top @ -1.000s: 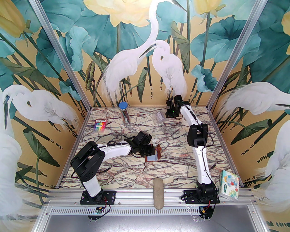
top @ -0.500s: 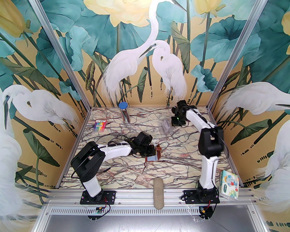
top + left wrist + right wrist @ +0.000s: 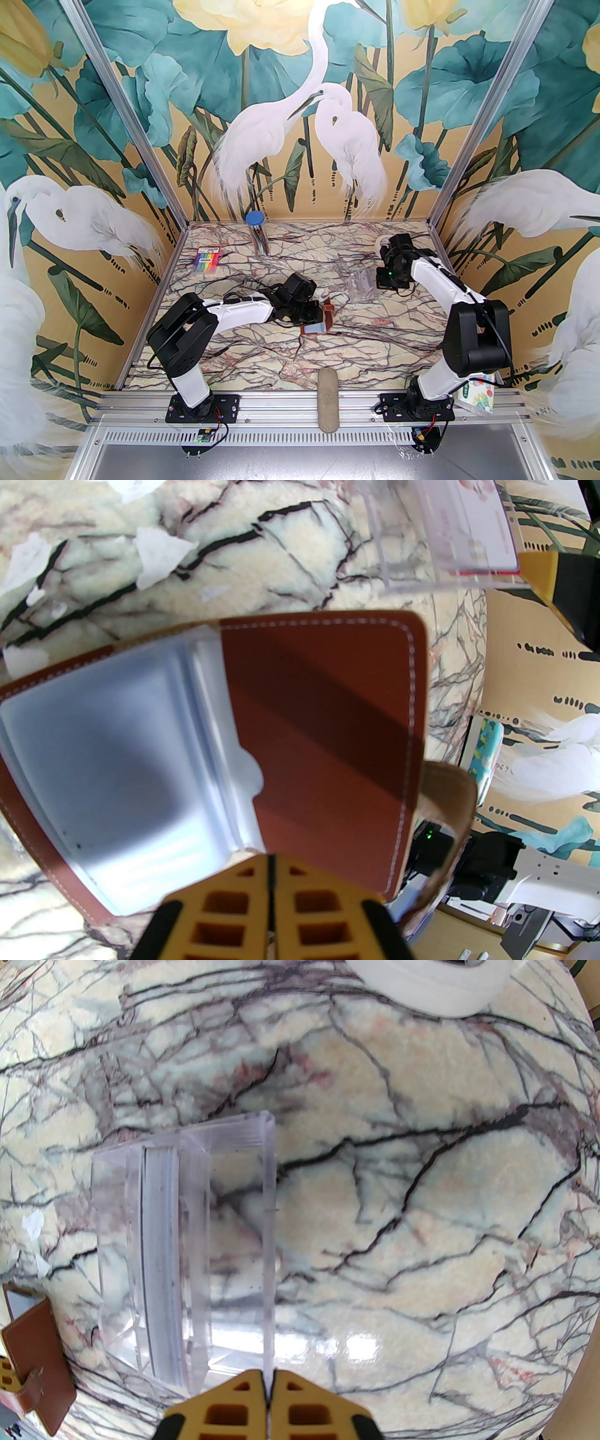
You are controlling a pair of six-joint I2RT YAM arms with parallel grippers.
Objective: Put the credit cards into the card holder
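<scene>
Two robot arms over a marble-patterned table point(image 3: 262, 365). Near the middle, the left gripper point(image 3: 315, 315), pressed together on the near edge of the card holder point(image 3: 320, 325): a reddish-brown leather wallet, spread open, pale blue sleeves point(image 3: 117, 761) facing up. Further back and to the right, the right gripper point(image 3: 376, 283), pinching one thin wall of a clear plastic case point(image 3: 361, 284), well apart from the holder. Unclear whether the case is lifted or resting on the table. Inside it, the credit cards point(image 3: 159, 1260), a slim stack standing on edge against the far wall from the pinch.

Likely step in hand: bringing the case of cards across to the open holder. To do it well:
- Carry the case level and slowly; a narrow pinch on one wall probably lets it swing.
- Set it down just beside the holder, not on the sleeves.
- Hold the leather cover steady with the left pinch, leaving the sleeve mouth reachable.
</scene>
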